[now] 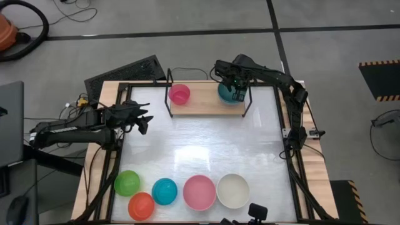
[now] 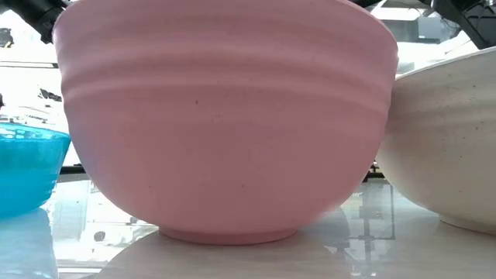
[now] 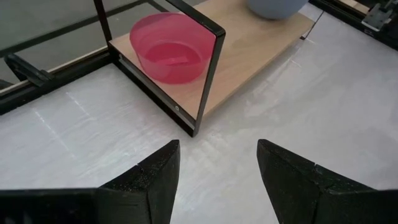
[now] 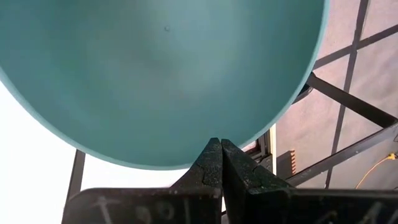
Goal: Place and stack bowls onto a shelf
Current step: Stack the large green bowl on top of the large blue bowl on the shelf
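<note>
The light-wood shelf (image 1: 206, 103) stands at the table's far edge. A magenta bowl (image 1: 179, 94) sits on the shelf's left end and also shows in the left wrist view (image 3: 169, 50). A bowl (image 3: 273, 6) that looks grey-blue in the left wrist view sits on the shelf's right end. My right gripper (image 1: 234, 94) is shut on a dark teal bowl (image 1: 226, 92) at that end. I cannot tell whether this is the same bowl or, if there are two, whether they touch. My left gripper (image 1: 145, 120) is open and empty over the table, left of the shelf, and also shows in its wrist view (image 3: 217, 168). My right gripper holds the dark teal bowl by its rim (image 4: 214, 134), on the side toward the table's right edge. The two fingers (image 4: 208, 162) are closed together on the rim. The arm comes from the right. The bowl's mouth faces up, over the shelf's right end.
Five bowls stand along the near edge: green (image 1: 127, 183), orange (image 1: 141, 205), cyan (image 1: 164, 191), pink (image 1: 199, 192) and cream-white (image 1: 232, 190). Black wire uprights (image 3: 208, 81) stand at the shelf's ends. The white tabletop (image 1: 206, 147) lies between shelf and bowls.
</note>
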Action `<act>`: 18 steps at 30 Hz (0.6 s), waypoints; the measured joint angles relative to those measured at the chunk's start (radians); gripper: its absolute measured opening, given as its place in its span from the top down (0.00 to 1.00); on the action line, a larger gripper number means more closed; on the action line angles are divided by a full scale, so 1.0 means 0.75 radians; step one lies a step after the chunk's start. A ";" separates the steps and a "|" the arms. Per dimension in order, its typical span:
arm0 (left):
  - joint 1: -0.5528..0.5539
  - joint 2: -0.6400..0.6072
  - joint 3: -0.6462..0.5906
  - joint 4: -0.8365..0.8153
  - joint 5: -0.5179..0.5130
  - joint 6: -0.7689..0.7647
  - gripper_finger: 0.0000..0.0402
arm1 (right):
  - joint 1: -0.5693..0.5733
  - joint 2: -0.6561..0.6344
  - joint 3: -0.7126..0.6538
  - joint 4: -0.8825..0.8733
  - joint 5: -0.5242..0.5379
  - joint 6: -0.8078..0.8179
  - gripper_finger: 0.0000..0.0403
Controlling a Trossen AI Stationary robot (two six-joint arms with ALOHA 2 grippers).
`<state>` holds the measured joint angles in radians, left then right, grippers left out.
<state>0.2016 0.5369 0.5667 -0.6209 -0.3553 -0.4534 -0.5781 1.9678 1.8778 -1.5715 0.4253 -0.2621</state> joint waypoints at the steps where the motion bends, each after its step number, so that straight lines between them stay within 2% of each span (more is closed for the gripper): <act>1: 0.000 0.000 0.000 0.000 0.000 0.000 0.50 | 0.000 0.000 0.000 0.000 0.000 0.001 0.96; 18: 0.000 0.000 0.000 -0.003 0.001 0.002 0.50 | 0.012 0.000 0.000 0.001 0.003 0.039 0.96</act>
<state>0.2016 0.5369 0.5667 -0.6231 -0.3550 -0.4522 -0.5689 1.9678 1.8778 -1.5707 0.4279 -0.2331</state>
